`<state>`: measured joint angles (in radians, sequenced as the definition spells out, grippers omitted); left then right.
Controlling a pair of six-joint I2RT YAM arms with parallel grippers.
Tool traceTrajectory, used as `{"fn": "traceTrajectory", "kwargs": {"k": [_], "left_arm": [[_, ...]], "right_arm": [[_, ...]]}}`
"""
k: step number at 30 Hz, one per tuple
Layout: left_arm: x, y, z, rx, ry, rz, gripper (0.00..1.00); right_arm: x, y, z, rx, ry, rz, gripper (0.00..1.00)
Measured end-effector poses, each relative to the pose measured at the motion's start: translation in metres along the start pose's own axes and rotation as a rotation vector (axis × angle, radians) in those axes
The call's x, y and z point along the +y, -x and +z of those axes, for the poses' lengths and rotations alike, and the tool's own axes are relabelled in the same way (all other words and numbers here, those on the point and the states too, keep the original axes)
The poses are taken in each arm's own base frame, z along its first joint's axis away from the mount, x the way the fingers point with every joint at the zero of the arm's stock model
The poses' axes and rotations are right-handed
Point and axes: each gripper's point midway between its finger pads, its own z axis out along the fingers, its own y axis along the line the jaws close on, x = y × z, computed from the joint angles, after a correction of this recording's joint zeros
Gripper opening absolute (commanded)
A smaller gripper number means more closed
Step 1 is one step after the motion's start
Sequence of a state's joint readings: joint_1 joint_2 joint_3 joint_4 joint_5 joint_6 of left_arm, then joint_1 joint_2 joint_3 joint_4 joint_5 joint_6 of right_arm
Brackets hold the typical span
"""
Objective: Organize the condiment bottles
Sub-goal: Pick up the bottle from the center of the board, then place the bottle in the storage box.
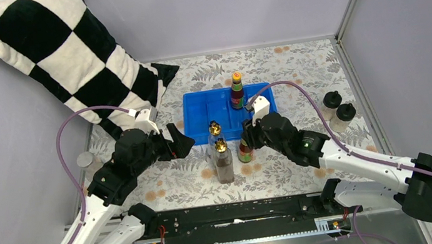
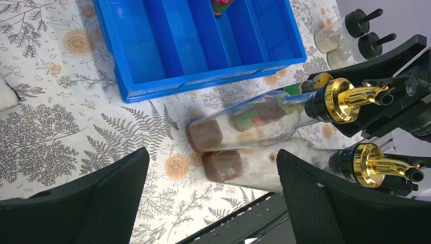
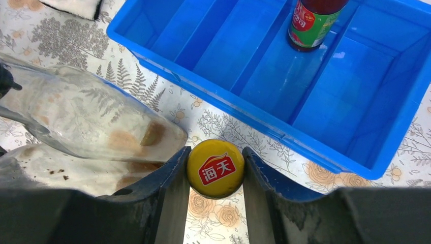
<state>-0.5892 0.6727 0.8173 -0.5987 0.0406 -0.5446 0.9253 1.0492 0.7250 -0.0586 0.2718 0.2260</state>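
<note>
Seen from its wrist, my right gripper (image 3: 216,155) is shut on the yellow-orange cap of a dark labelled bottle (image 3: 215,168), both fingers touching it. That bottle (image 1: 244,151) stands just in front of the blue tray (image 1: 197,121). A second orange-capped bottle (image 1: 236,91) stands inside the tray's third compartment from the left. Two clear gold-spouted bottles (image 1: 215,136) (image 1: 223,162) stand upright left of the held one. My left gripper (image 1: 180,144) hangs open to their left, holding nothing. Two black-capped shakers (image 1: 338,109) stand far right, and a silver-lidded jar (image 1: 85,160) far left.
A black-and-white checkered pillow (image 1: 59,51) leans at the back left, reaching the tray's left side. Grey walls close the table on the left, back and right. The arms' black base rail (image 1: 232,217) runs along the near edge.
</note>
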Motion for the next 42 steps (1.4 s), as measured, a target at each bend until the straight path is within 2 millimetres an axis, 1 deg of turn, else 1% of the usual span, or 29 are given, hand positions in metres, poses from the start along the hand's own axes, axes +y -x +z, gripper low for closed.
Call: {"fn": "traceTrajectory", "kwargs": {"k": [5,12,16,21,25,28,31,33,37,40,42], "left_arm": [[0.0,0.0,0.0,-0.001,-0.001,0.0,0.99],[-0.001,0.001,-0.001,-0.006,-0.003,0.0,0.99],[-0.001,0.001,-0.002,-0.008,-0.004,0.0,0.99],[-0.001,0.001,-0.002,-0.008,-0.004,0.0,0.99],[-0.001,0.001,-0.002,-0.008,-0.005,0.0,0.99],[-0.001,0.001,-0.002,-0.009,-0.005,0.0,0.99],[-0.001,0.001,-0.002,-0.01,-0.006,0.0,0.99],[-0.001,0.002,-0.003,-0.01,-0.006,0.0,0.99],[-0.001,0.002,-0.003,-0.01,-0.006,0.0,0.99],[-0.001,0.002,-0.003,-0.011,-0.006,0.001,0.99],[-0.001,0.002,-0.003,-0.011,-0.007,0.001,0.99]], "right_arm": [[-0.002,-0.002,-0.005,0.045,-0.012,-0.027,0.35],[-0.002,0.009,-0.007,0.058,-0.022,-0.058,0.34],[-0.001,0.025,-0.007,0.044,-0.034,-0.082,0.34],[0.001,0.058,-0.007,0.0,-0.051,-0.113,0.33],[0.003,0.08,-0.005,-0.028,-0.064,-0.136,0.33],[0.005,0.092,-0.001,-0.04,-0.072,-0.158,0.33],[0.005,0.099,0.002,-0.045,-0.079,-0.17,0.32],[0.003,0.103,0.005,-0.048,-0.087,-0.169,0.32],[-0.013,0.11,0.011,-0.048,-0.124,-0.155,0.31],[-0.026,0.111,0.014,-0.044,-0.154,-0.147,0.31],[-0.031,0.112,0.015,-0.044,-0.165,-0.143,0.31]]}}
